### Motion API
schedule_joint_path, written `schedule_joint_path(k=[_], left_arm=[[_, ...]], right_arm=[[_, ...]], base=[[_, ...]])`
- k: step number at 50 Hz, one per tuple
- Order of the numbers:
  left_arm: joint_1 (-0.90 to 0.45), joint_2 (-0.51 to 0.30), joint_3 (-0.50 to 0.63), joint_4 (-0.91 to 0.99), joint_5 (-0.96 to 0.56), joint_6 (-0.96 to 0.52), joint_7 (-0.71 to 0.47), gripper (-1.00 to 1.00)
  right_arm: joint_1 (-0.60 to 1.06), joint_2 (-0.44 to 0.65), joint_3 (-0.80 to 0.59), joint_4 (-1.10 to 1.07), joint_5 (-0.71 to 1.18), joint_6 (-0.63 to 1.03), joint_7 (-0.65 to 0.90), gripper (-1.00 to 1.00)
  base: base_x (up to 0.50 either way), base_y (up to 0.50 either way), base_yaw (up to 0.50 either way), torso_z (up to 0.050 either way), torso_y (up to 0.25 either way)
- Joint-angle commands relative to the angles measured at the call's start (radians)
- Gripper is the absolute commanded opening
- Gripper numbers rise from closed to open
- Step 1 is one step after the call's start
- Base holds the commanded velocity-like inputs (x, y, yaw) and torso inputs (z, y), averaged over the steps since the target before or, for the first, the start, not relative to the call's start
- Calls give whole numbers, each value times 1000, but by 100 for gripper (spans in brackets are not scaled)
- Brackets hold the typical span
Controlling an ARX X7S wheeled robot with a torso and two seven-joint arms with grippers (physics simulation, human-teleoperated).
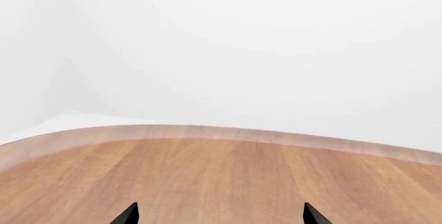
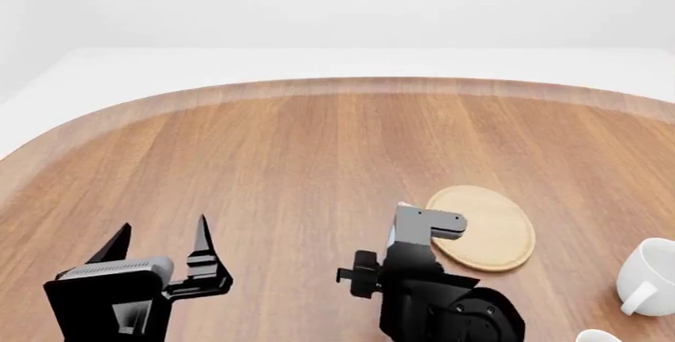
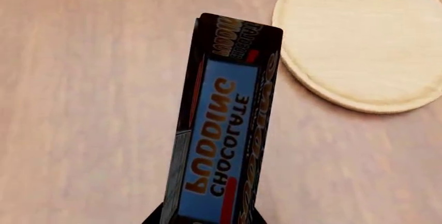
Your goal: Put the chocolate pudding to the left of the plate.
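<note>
The chocolate pudding (image 3: 228, 125) is a dark carton with a blue printed face. My right gripper (image 3: 207, 216) is shut on its near end. The carton hangs over the wooden table, just left of the plate (image 3: 366, 43), a flat round light-tan disc; whether it touches the table I cannot tell. From the head camera, the right gripper (image 2: 420, 223) sits at the left rim of the plate (image 2: 491, 231), and the arm hides most of the carton. My left gripper (image 2: 158, 239) stands open and empty at the near left, with only bare table between its fingertips (image 1: 130, 214).
A white mug (image 2: 649, 275) stands at the right edge, to the right of the plate, and a sliver of another white thing (image 2: 596, 336) shows at the bottom right. The round wooden table (image 2: 316, 137) curves away to a rim, with white wall behind.
</note>
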Motion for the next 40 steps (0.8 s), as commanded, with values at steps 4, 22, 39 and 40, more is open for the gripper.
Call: schedule_joint_path(k=[4,22,39,40], left_arm=[[-186,-49,28,36,-94,-261,-47,100],[-615,-40,126,-202,-197,-576,-5,100],[-958,31,198,-698,-159,-593,146,100],[-975,36,202,-725,-155,-591,153,100]], right_arm=[[91,38,-34,-22,18,80,-64,-100],[332,35,-60,210,31,171,-212,-100],[665,-165,-328,890,-251,81,-703,-100],[687,-187,-344,952,-268,66,-735,-100]], base=[[0,0,0,0,0],[0,0,0,0,0],[0,0,0,0,0],[0,0,0,0,0]])
